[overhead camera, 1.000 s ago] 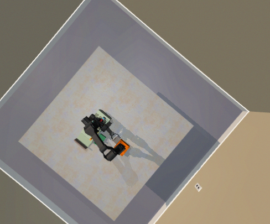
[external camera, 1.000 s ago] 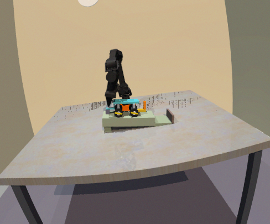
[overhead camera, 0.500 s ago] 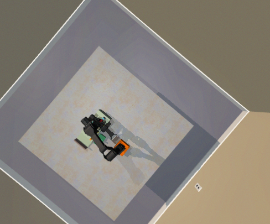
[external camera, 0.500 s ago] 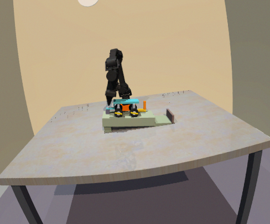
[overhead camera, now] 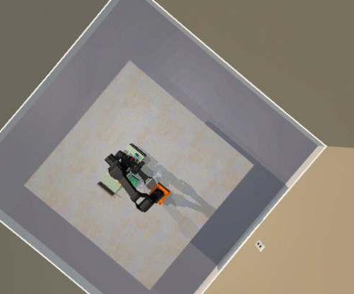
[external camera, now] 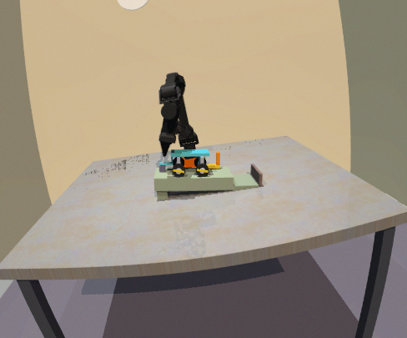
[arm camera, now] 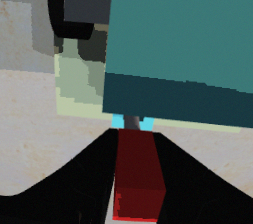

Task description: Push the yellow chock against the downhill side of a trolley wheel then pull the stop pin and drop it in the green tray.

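Note:
The trolley (external camera: 189, 153) (arm camera: 186, 45), with a teal deck and black wheels, stands on the pale green ramp (external camera: 193, 183) (arm camera: 73, 90). The yellow chock (external camera: 213, 166) with its upright orange handle (external camera: 218, 158) (overhead camera: 118, 183) lies at the downhill side of the downhill wheel; whether they touch is too small to tell. My gripper (arm camera: 133, 139) (external camera: 164, 158) is shut on the stop pin's red head (arm camera: 138, 165) at the trolley's uphill end. The pin's grey shaft (arm camera: 131, 122) shows beyond the fingertips, by a cyan part. The green tray (overhead camera: 133, 181) lies beside the ramp, near the arm.
A brown end board (external camera: 256, 175) stands at the ramp's low end. The arm's base is on an orange plate (overhead camera: 165, 190) beyond the tray. The arm hangs over the ramp and hides most of the trolley from above.

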